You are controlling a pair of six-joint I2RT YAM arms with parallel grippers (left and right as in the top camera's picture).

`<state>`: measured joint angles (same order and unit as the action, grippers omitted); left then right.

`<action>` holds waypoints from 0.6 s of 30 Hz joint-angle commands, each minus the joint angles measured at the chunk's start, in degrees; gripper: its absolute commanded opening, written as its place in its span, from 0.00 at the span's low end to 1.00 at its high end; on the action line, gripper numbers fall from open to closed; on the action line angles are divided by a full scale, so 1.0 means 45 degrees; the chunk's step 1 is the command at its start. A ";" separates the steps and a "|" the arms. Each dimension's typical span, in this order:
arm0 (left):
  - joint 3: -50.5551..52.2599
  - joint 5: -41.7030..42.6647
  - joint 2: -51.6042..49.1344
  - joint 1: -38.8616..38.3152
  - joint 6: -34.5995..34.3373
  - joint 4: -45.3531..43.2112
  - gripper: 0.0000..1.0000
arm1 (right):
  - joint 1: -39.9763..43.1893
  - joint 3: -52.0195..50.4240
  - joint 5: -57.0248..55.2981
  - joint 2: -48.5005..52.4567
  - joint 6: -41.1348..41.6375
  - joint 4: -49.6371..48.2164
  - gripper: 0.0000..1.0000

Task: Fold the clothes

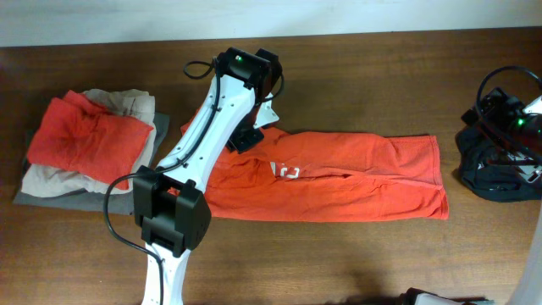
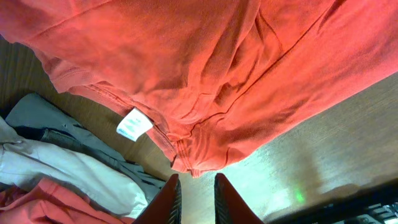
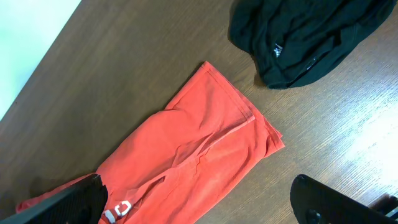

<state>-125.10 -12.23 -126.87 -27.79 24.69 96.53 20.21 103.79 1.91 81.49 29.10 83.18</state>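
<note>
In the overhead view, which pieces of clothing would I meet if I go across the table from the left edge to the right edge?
stack of folded clothes → orange T-shirt, partly folded → black garment, crumpled at the right edge

Overhead looks straight down; both closer wrist views share the T-shirt (image 1: 339,174).

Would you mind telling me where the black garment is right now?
In the overhead view, the black garment lies at the far right of the table, past the orange shirt.
</note>
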 commanded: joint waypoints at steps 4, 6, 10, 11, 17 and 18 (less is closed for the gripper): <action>-0.0092 -0.1360 0.0199 0.0126 0.0146 -0.0753 0.36 | -0.0053 0.0024 -0.0510 -0.0024 -0.0073 -0.0010 0.99; -0.0092 -0.1127 0.0199 0.0170 -0.0083 -0.1593 0.40 | -0.0058 0.0010 -0.0534 0.0000 -0.0068 -0.0005 0.99; -0.0092 0.1030 0.0199 0.0476 -0.1681 -0.3949 0.42 | -0.0058 -0.0058 -0.0529 0.0262 -0.0073 0.0185 0.99; -0.0092 0.2142 0.0194 0.0578 -0.1671 -0.4303 0.42 | -0.0058 -0.0097 -0.0525 0.0408 -0.0073 0.0214 0.99; 0.0083 0.4347 -0.0049 0.1059 -0.1982 -0.4692 0.11 | -0.0073 -0.0714 0.1909 0.1938 -0.1904 0.0588 0.99; 0.0228 0.4342 -0.0107 0.1088 -0.2001 -0.4692 0.08 | -0.0078 -0.0860 0.2244 0.2283 -0.2195 0.0622 1.00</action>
<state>-125.10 0.99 -126.87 -23.79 17.85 75.55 20.21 102.32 4.69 87.09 25.61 85.52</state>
